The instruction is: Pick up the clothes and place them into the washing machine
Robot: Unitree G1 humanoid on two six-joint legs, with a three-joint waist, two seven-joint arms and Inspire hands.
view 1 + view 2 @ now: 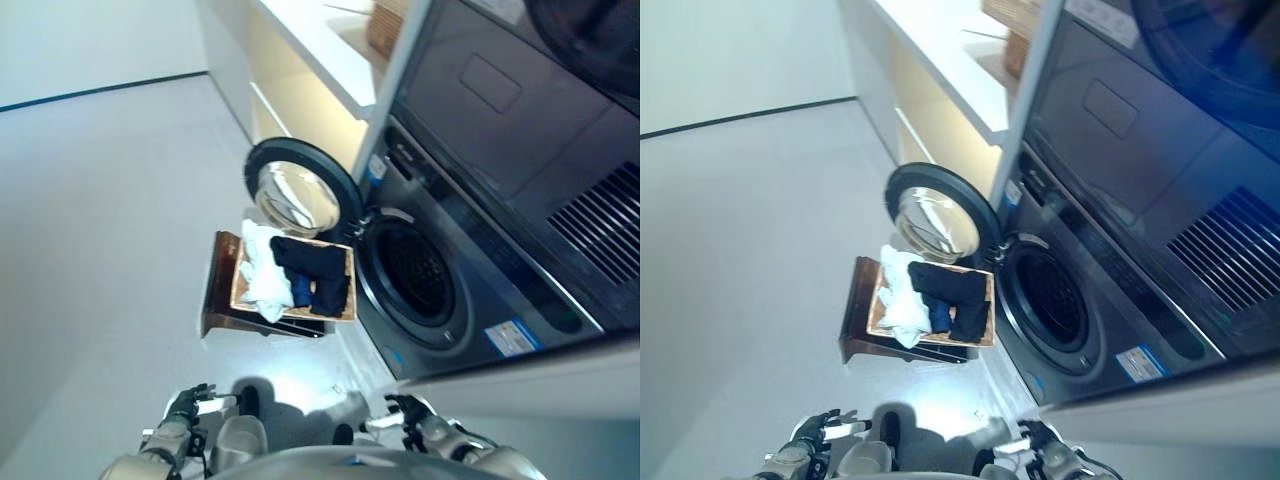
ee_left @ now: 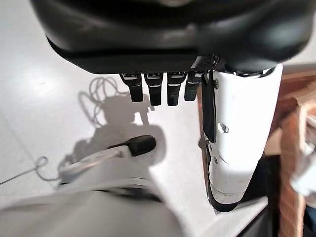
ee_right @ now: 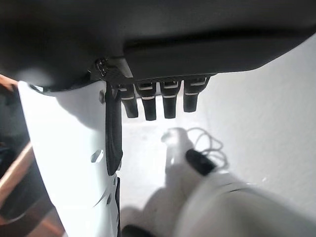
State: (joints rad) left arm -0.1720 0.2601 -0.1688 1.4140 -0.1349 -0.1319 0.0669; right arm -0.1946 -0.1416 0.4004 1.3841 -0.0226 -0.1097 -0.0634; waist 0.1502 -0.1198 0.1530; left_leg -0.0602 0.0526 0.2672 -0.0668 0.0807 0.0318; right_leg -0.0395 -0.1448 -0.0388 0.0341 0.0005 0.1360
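Standing back from the washing machine (image 1: 440,290), you are keeping both hands low and empty: the left hand (image 1: 185,405) and right hand (image 1: 412,412) are hanging with fingers relaxed and straight, gripping nothing. The clothes (image 1: 295,272) are lying heaped in the basket (image 1: 238,290) beside the open door (image 1: 300,190), probably staged there for a short carry into the drum.
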